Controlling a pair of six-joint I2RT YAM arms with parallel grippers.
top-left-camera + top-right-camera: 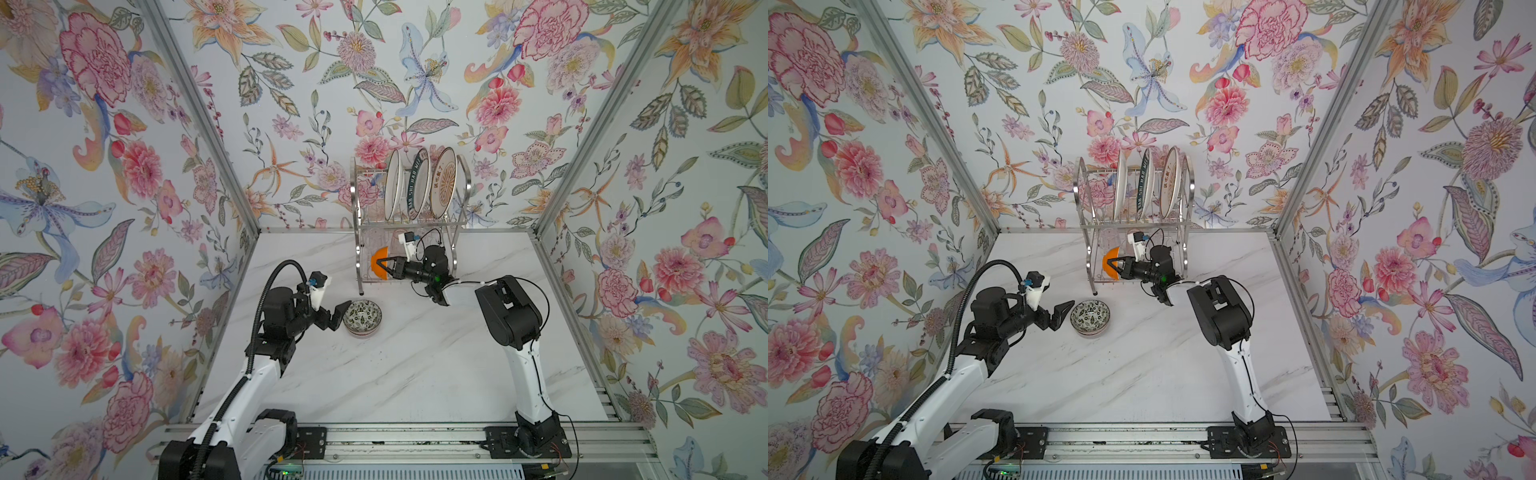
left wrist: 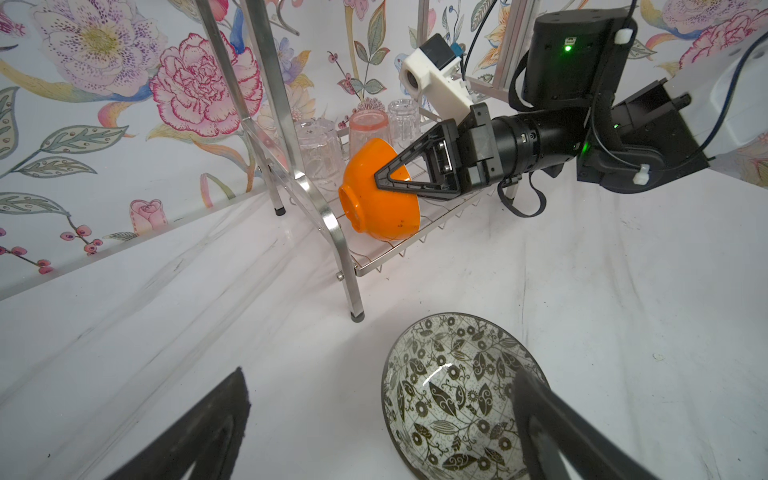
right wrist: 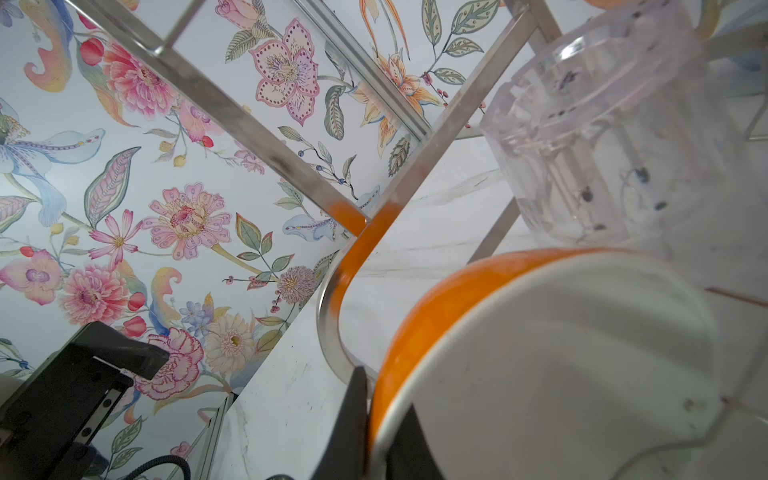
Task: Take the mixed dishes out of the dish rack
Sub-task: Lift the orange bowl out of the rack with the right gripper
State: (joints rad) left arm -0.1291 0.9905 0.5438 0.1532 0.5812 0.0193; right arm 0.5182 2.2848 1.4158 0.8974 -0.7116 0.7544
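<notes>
- My right gripper is pinching the rim of the orange bowl, pressed nearly together, one finger inside and one outside.
- The bowl's lying tipped on its side at the left end of the dish rack's lower shelf. Its foot is pointing at the curved end frame and its mouth is facing my right arm.
- So I'm guessing it's coming out over the shelf's front edge, not sideways.
- My left gripper is hanging spread wide just beside the leaf-patterned bowl on the table.
</notes>
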